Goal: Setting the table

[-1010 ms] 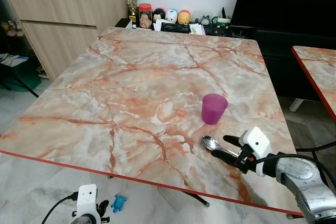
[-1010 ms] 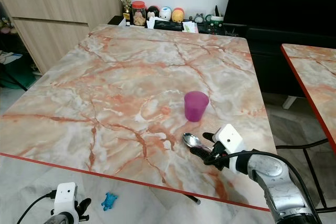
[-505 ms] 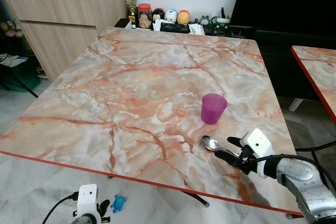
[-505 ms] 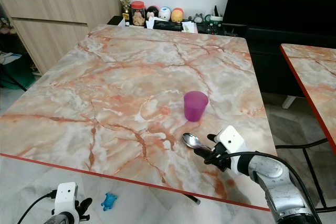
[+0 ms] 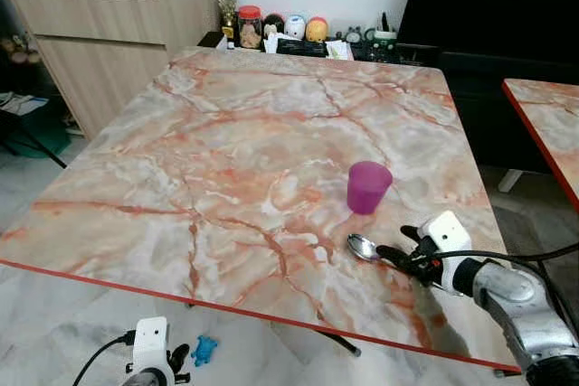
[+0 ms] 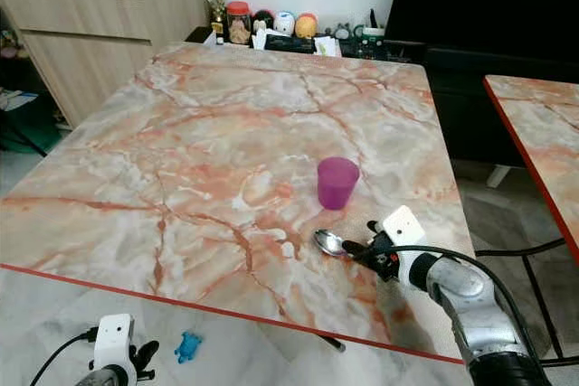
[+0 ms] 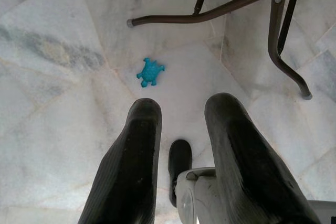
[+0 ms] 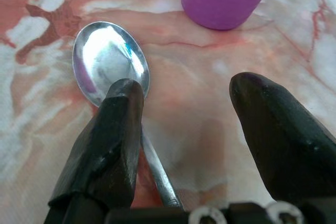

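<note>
Right gripper (image 8: 184, 129) spread wide and holding nothing, one finger (image 8: 113, 140) resting over the neck of the spoon (image 8: 107, 59), the other standing apart on bare marble. Spoon flat on the table (image 5: 226, 133), bowl just past the fingertips, handle running back beneath that finger toward the wrist, so long axis roughly in line with the reach. Purple cup (image 5: 369, 187) upright just beyond the bowl, near but not touching. Near table edge close behind the wrist; broad open marble ahead and to the left. Left gripper (image 7: 181, 124) hanging idle below the tabletop, parted and empty, over pale floor with a small blue toy (image 7: 150, 72). Right arm plainly nearer.
</note>
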Robot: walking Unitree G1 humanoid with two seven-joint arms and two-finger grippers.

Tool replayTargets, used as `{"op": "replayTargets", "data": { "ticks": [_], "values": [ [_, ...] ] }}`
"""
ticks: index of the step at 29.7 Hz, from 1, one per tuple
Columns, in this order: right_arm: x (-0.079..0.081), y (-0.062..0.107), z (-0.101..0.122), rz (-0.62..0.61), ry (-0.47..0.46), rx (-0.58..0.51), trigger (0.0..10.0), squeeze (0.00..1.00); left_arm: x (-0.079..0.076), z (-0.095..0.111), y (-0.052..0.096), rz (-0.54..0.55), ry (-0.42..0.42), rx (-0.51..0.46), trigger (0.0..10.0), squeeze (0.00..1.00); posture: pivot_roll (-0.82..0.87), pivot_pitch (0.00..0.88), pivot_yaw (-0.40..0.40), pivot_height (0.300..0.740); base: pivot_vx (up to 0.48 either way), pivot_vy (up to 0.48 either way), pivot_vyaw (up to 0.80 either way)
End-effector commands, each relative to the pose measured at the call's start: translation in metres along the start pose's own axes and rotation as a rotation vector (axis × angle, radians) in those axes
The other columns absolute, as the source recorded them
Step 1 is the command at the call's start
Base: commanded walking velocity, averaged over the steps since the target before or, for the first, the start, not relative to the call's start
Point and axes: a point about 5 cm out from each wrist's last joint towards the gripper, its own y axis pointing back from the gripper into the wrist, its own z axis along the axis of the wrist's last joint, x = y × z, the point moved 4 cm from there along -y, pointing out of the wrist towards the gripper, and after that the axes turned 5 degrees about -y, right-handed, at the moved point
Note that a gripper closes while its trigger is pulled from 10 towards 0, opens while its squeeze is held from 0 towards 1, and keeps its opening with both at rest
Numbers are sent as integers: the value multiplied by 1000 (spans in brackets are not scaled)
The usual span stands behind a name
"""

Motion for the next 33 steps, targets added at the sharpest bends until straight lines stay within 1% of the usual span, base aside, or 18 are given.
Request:
{"op": "replayTargets", "data": {
  "ticks": [1,4,8,14,22,26,33],
  "values": [
    [-2,-1,4,6,-8,-20,10000,0,2,-4,1,7,9,17,10000,0,119,0,-16,740,0,0,0],
    [0,-1,5,25,-13,-27,10000,0,3,-4,1,8,11,16,10000,0,117,0,-15,740,0,0,0],
    [0,4,6,48,-12,-35,10000,0,3,-3,1,9,12,16,10000,0,115,0,-14,740,0,0,0],
    [-3,12,1,71,1,-5,10000,0,3,-3,1,7,10,17,10000,0,113,1,-12,740,0,0,0],
    [-4,13,-4,67,6,23,10000,0,3,-3,1,7,9,17,10000,0,114,1,-10,740,0,0,0],
    [-1,12,-3,94,-1,14,10000,0,4,-3,1,9,10,16,10000,0,117,1,-10,740,0,0,0],
    [0,15,-5,109,-4,28,10000,0,3,-3,1,9,9,17,10000,0,115,3,-10,740,0,0,0]
  ]
}}
